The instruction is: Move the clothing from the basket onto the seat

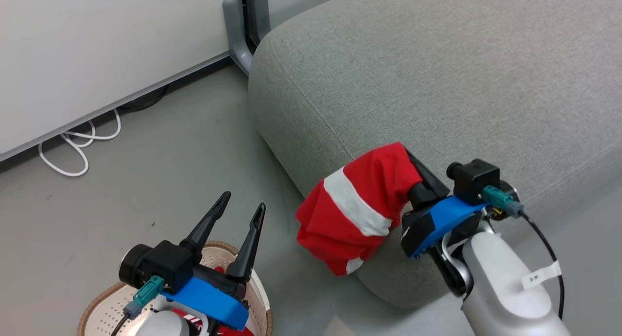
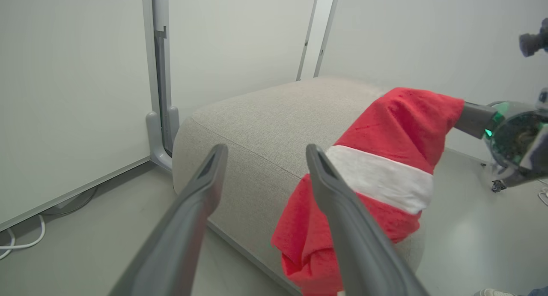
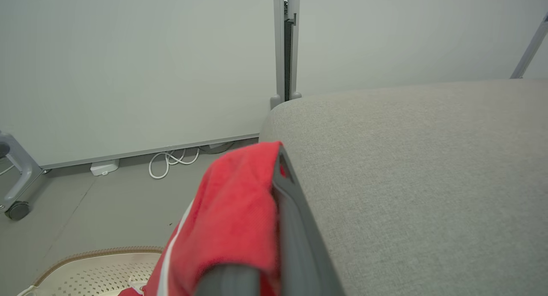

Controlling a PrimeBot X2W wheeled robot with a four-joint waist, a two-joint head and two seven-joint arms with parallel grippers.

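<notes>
Red clothing (image 1: 359, 204) hangs pinched in right fingers (image 1: 423, 175) by grey seat (image 1: 437, 83); left fingers (image 1: 250, 238) spread empty.

the sofa (image 1: 437, 83) is matt grey woven cloth, slightly coarse. the red garment (image 1: 359, 204) is soft, matt knit cloth. the laundry basket (image 1: 99, 309) is cream perforated plastic, its rim brown and woven-looking. the left gripper (image 1: 244, 201) has dark matt plastic fingers. the floor (image 1: 146, 156) is smooth with a dull sheen.
</notes>
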